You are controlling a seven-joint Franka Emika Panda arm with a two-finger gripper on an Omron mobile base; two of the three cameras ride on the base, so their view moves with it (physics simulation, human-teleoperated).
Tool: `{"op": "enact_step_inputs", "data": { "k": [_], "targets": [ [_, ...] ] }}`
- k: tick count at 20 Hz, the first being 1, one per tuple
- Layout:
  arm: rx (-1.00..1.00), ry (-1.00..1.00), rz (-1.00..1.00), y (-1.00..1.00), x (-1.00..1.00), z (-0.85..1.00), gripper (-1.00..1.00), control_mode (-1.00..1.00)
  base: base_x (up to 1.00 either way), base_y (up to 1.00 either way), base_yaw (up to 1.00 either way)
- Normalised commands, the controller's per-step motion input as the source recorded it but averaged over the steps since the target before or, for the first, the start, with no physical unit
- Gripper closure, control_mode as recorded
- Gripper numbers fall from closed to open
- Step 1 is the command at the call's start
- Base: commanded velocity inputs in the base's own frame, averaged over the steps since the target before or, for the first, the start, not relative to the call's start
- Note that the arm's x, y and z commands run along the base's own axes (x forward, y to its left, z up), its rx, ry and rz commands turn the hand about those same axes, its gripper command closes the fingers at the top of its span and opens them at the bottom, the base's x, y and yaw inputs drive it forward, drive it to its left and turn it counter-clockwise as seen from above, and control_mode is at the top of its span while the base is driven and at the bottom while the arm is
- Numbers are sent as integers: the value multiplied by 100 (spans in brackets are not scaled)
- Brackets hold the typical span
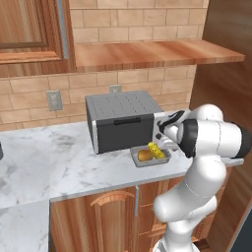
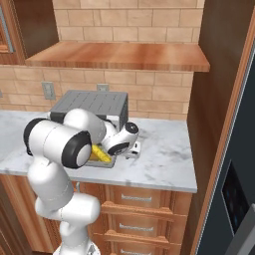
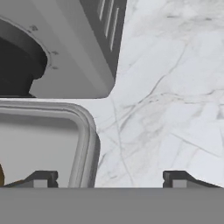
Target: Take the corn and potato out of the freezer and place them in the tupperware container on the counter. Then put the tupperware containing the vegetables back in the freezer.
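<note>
The tupperware container (image 1: 138, 161) sits on the counter (image 1: 74, 157) in front of the toaster oven. The potato (image 1: 143, 155) and the corn (image 1: 156, 150) lie inside it. My gripper (image 1: 166, 143) hangs low over the tray's right end. In the hand view my gripper (image 3: 109, 179) is open, and its fingertips (image 3: 41, 178) straddle the tupperware container's rim (image 3: 85, 140), one over the tray floor and the other over bare counter (image 3: 175, 87). From the right base view the corn (image 2: 101, 155) shows in the tray beside my gripper (image 2: 133, 151).
A dark grey toaster oven (image 1: 120, 120) stands just behind the tray, its corner (image 3: 65, 43) close above the rim in the hand view. A wooden wall shelf (image 1: 152, 54) hangs above. The freezer (image 2: 239, 199) stands at the right, beyond a wooden side panel.
</note>
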Motion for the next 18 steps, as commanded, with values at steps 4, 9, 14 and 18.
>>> {"op": "enact_step_inputs", "data": {
  "k": [4,9,14,18],
  "targets": [
    [-2,1,0,12,0,-9,100,-100,0,0,0],
    [-3,0,0,3,0,0,100,-100,0,0,0],
    [-3,0,0,11,-1,-12,100,-100,0,0,0],
    [1,0,4,-3,-12,1,100,-100,0,0,0]
  ]
}}
